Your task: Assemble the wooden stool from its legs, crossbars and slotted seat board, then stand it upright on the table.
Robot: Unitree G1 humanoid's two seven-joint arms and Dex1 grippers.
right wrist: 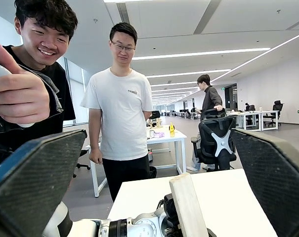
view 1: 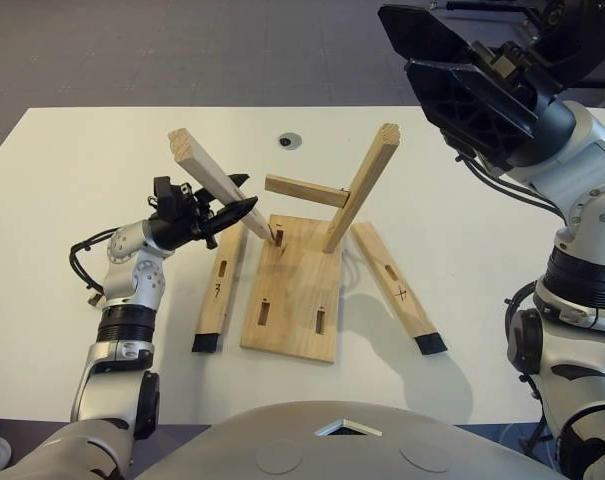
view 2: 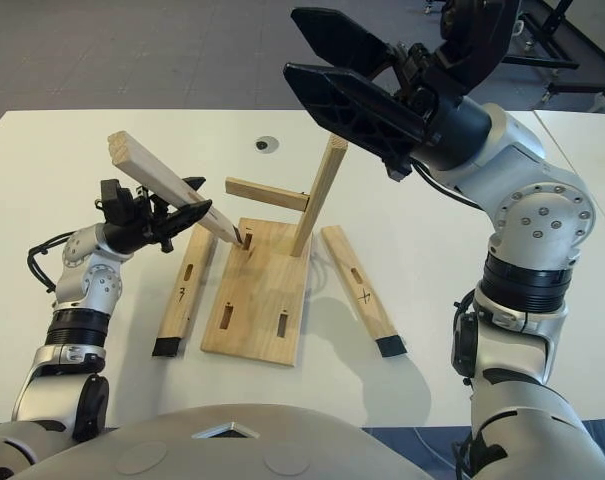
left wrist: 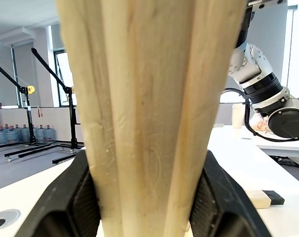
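While the left fingers [view 1: 234,210] clamp a pale, tilted wooden leg [view 1: 207,168] mid-frame, its foot meets the slotted light-wood seat board [view 1: 292,300]; right fingers [view 2: 352,100] hang apart, upper right. Next move, likely: straighten it, press home.

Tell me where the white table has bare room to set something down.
Bare white tabletop lies right of the black-tipped wooden leg lying flat, and in the far left corner beyond the left gripper holding a tilted leg. Crowded: the middle, around the slotted wooden seat board, its upright leg and another flat leg.
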